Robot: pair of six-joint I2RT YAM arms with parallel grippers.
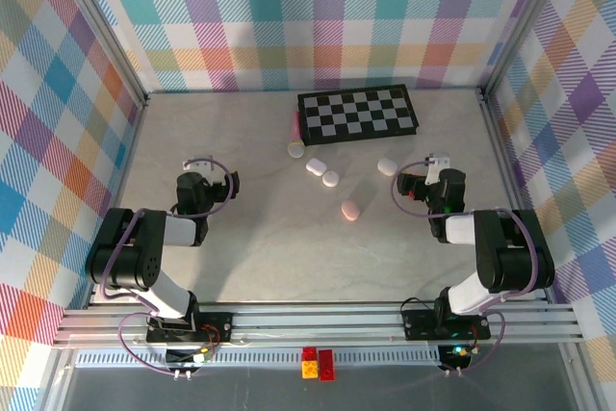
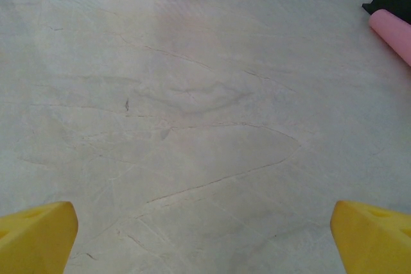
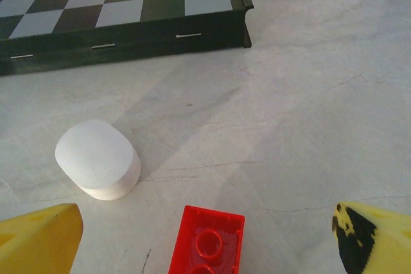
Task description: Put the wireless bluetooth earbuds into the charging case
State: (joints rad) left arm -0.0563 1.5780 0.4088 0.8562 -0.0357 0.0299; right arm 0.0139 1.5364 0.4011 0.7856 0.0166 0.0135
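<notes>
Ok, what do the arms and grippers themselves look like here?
The left arm and right arm are black with white link sections and looping purple cables. The left gripper and right gripper have yellow fingertips; one right fingertip carries a black smudge.

Pale stone-patterned tabletop: matt, smooth, with fine vein lines. Black-and-white chequered board: satin squares, glossy dark edge with small metal clips. White pebble-shaped case: smooth matt plastic. Red studded brick: glossy plastic. Pink cylinder: smooth, dull. Yellow plastic fingertips: matt, the other one scuffed black.
</notes>
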